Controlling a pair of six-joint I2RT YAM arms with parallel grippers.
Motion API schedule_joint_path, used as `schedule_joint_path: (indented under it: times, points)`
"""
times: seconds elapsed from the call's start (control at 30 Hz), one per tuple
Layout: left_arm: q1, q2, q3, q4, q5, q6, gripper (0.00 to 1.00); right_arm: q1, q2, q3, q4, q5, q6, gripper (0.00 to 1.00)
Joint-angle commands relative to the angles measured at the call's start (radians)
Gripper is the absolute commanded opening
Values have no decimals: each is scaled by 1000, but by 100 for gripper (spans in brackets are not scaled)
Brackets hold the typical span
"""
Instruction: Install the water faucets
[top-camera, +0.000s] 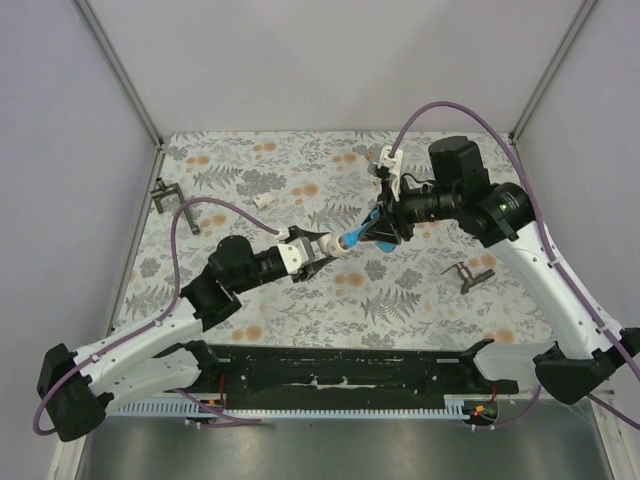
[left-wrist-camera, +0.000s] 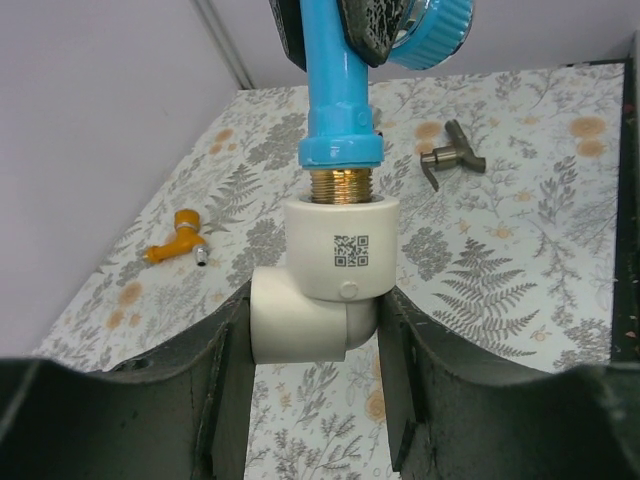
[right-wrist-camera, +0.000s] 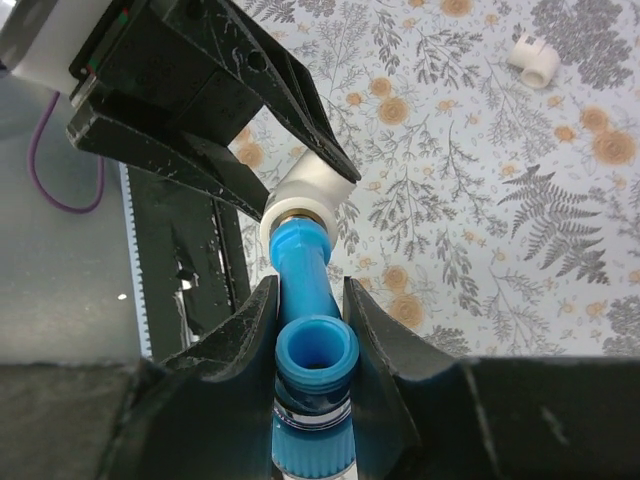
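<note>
Two pincers (left-wrist-camera: 315, 300) (right-wrist-camera: 308, 285); blue faucet (left-wrist-camera: 335, 100), orange faucet (left-wrist-camera: 178, 240); two white fittings (left-wrist-camera: 330, 270) (right-wrist-camera: 533, 62).

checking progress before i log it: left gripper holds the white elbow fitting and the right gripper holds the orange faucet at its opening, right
Not quite: the right gripper holds the blue faucet, not the orange one, as the left wrist view shows; the orange faucet lies on the table. The left gripper does hold the white elbow fitting.

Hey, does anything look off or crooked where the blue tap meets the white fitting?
Nothing looks damaged or crooked. The bright blue plastic faucet lines up straight with the white plastic elbow fitting, but brass thread shows between them, so it isn't fully seated.
</note>
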Motion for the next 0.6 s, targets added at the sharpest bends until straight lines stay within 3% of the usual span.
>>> schedule_joint_path:
  times: [0.0, 0.17, 0.37, 0.57]
  points:
    - [-51, -19, 17, 224, -29, 151, 2, 17, 65, 37, 15, -36, 172, 0]
    - [-100, 9, -6, 289, -140, 283, 2, 17, 109, 58, 9, 16, 349, 0]
    - [-195, 82, -70, 515, -309, 410, 2, 17, 100, -29, 116, 100, 611, 0]
    - [-277, 179, -122, 749, -453, 555, 2, 17, 102, -80, 107, 185, 788, 0]
